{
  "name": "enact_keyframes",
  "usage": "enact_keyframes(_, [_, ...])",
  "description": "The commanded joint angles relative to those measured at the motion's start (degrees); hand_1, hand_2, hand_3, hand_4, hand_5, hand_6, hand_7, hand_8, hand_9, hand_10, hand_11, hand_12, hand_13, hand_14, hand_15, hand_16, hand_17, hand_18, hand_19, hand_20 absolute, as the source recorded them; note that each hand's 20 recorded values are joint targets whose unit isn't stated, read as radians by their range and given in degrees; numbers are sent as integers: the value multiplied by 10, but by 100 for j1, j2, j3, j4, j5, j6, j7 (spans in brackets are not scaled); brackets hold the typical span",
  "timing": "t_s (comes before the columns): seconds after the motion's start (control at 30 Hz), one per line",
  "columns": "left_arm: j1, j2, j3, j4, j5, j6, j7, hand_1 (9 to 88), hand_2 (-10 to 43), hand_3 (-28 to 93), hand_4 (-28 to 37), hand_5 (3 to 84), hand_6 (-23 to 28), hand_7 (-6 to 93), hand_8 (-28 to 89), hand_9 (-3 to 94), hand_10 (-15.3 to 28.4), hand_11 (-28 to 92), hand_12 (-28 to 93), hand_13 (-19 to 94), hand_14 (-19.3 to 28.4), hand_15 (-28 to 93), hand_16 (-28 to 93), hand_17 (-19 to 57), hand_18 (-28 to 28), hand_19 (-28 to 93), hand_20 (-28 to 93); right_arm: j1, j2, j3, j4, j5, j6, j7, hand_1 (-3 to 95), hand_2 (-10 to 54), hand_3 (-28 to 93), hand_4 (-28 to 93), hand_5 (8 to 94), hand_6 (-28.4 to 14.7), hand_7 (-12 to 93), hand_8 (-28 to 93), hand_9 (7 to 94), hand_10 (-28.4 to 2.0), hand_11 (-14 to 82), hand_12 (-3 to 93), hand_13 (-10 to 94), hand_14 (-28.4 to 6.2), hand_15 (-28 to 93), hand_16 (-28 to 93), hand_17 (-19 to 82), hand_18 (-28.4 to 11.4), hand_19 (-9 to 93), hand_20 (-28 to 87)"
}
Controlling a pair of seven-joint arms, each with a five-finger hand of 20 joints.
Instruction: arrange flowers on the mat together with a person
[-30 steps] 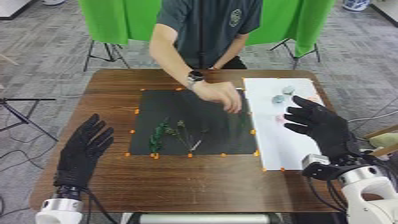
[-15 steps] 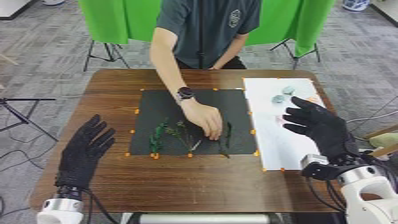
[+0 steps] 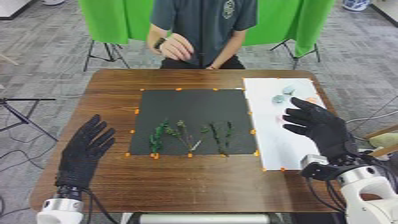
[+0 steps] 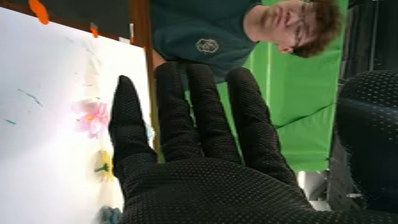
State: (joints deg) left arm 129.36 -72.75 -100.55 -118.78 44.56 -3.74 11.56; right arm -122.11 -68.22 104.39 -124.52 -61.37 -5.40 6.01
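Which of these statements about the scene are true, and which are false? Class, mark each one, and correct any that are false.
1. Green sprigs lie on the dark mat. True.
2. The robot's right hand is over the dark mat. False: it is over the white sheet.
3. The person's raised hand is touching a sprig. False: it is past the mat's far edge, away from the sprigs.
4. The robot's left hand is beside the dark mat, with its fingers straight. True.
5. The pink flower lies on the dark mat. False: it is on the white sheet.
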Motion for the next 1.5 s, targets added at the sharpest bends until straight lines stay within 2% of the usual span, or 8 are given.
enact_keyframes(0.03, [15,-18,-7,25,-8,-68,-74,286,4,690,-230,279,27,228,-114,229,109,216,152,219,136,241,25,-96,207,423,105,-50,-31,-1,-2,-41,-9,-9,138,39,825,-235,396,-52,137,-87,404,-154,126,219,322,-136,177,280,55,-224,410,246])
enact_keyframes(0.37, [-25,-5,-10,61,-22,-92,-129,287,5,690,-230,279,27,229,-114,229,110,218,153,219,137,243,25,-96,207,423,106,16,93,-82,31,-271,180,-148,140,30,830,-234,399,-53,140,-87,405,-153,128,219,324,-137,180,281,54,-227,423,253])
enact_keyframes(0.43, [-27,3,-19,65,-19,-103,-140,287,5,689,-230,279,27,229,-114,229,109,218,153,219,137,242,24,-96,207,424,106,158,363,-362,50,-1186,804,-245,169,-10,833,-237,402,-52,150,-91,415,-150,145,220,344,-136,227,272,73,-225,474,280])
enact_keyframes(0.53, [-38,18,-10,67,-27,-69,-133,287,5,689,-230,279,27,229,-114,230,109,218,153,219,136,242,25,-96,208,424,106,546,787,-711,307,-3069,1280,-341,254,-87,828,-274,417,-41,222,-128,446,-129,229,221,426,-113,433,193,147,-205,603,354])
enact_keyframes(0.73, [3,10,3,49,-24,-56,-115,286,4,691,-230,278,27,227,-114,229,108,216,153,219,136,240,25,-96,208,424,106,1242,1442,-1138,924,-6530,1134,-317,319,-95,801,-283,397,-24,285,-160,418,-96,253,218,482,-102,646,174,207,-193,733,433])
enact_keyframes(0.8, [44,7,14,26,-30,-31,-91,287,5,690,-230,278,26,228,-113,229,108,215,153,219,136,239,25,-96,207,424,105,1484,1600,-1321,1054,-7349,691,-45,324,-95,793,-283,381,-28,280,-161,397,-91,251,221,478,-105,691,181,217,-191,753,443])
enact_keyframes(1.1, [49,9,-34,16,-10,-22,-116,288,6,688,-229,278,26,227,-114,229,109,213,154,220,135,237,26,-96,207,423,105,2713,2370,-2979,1872,-8306,822,1435,330,-95,800,-283,366,-36,359,-170,341,-115,421,291,507,-103,857,242,268,-176,859,472])
enact_keyframes(1.5, [102,43,-49,-8,-13,-16,-88,288,5,689,-226,278,24,226,-113,230,108,212,155,220,136,236,27,-96,207,423,106,3274,2456,-3610,2475,-8596,942,1627,340,-95,804,-283,430,-16,383,-184,405,-112,436,280,541,-100,836,244,277,-178,866,469])
